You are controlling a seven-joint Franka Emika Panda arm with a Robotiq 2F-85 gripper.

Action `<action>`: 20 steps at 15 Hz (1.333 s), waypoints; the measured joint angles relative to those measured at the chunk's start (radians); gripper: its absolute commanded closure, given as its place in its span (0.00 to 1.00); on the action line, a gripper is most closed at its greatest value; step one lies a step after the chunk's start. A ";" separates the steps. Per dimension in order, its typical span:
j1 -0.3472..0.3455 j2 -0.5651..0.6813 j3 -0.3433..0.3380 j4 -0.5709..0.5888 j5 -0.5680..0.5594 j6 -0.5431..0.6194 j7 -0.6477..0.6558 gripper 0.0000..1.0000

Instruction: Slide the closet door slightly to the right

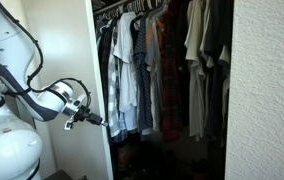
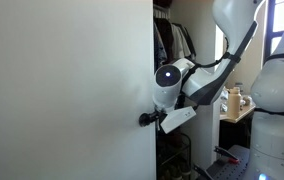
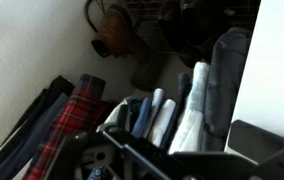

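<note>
- closet door [image 2: 67, 90] is the big plain white panel filling the whole near side in an exterior view, its free vertical edge running top to bottom right where the dark closet opening starts
- past that edge the opening is wide; hanging clothes [image 1: 162, 60] fill it from the rod [image 1: 132, 8] down, and the rough textured wall [image 1: 267, 90] closes off the far side
- the clothes hang back inside the closet, apart from the door's edge as far as I can see
- gripper [image 2: 145, 119] sits low on the door, right at that free edge, its dark tip touching or just about touching the panel, with the arm [image 2: 197, 80] reaching in from the room side
- the fingers are spread, though the tip is just a small dark blob in both exterior views and a blur in the wrist view
- wrist view looks into the closet: a red plaid garment [image 3: 77, 105] and folded-looking fabrics below, with a white panel along one side
</note>
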 measured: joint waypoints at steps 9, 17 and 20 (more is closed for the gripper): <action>0.215 -0.020 -0.211 0.013 0.118 -0.320 -0.027 0.00; 0.247 -0.089 -0.245 0.035 0.199 -0.558 -0.038 0.00; 0.250 -0.147 -0.252 0.045 0.208 -0.644 -0.068 0.00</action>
